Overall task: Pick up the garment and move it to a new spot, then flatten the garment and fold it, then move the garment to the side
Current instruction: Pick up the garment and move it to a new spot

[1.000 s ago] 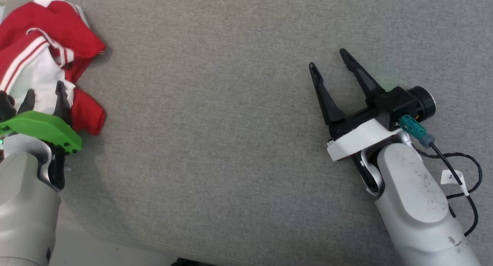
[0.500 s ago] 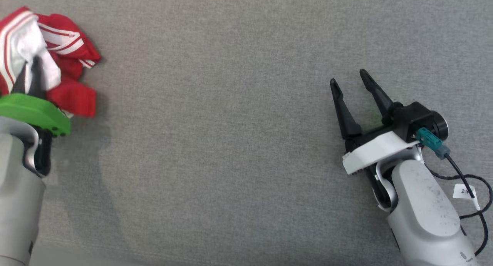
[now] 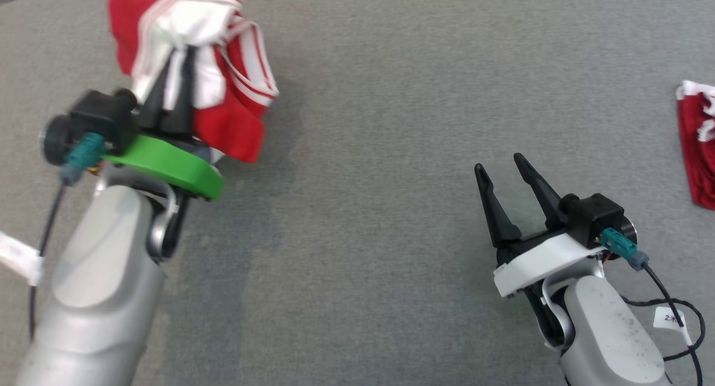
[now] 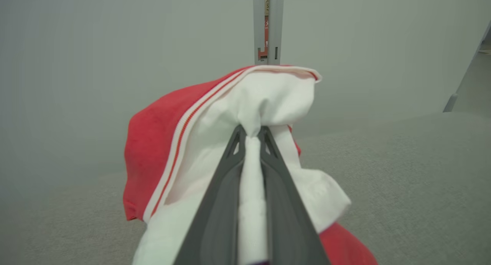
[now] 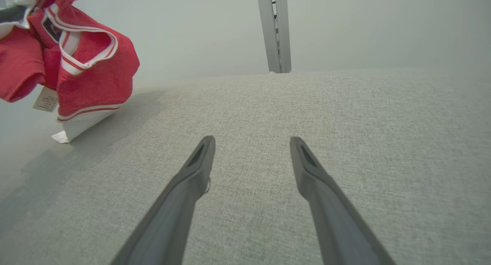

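Observation:
The garment (image 3: 237, 126) is red with white panels and striped trim, bunched up and hanging off the grey surface in the head view's upper left. My left gripper (image 3: 180, 59) is shut on a fold of its white cloth. The left wrist view has the fingers (image 4: 226, 203) pinching that white fold, with the garment (image 4: 161, 142) draped around the tips. In the right wrist view the garment (image 5: 88, 73) hangs at upper left, its lowest white corner close to the table. My right gripper (image 3: 499, 162) hovers open at lower right, its fingers (image 5: 191, 180) spread with nothing between them.
A grey fabric-covered table (image 3: 363, 151) spreads under both arms. Another red and white piece of cloth (image 3: 697, 151) lies at the right edge. A grey upright post (image 5: 277, 31) stands beyond the table's far edge, with a plain wall behind it.
My left gripper closed on the garment and lifted it off the table, carrying it rightward. The head camera has shifted too. The right gripper stays open.

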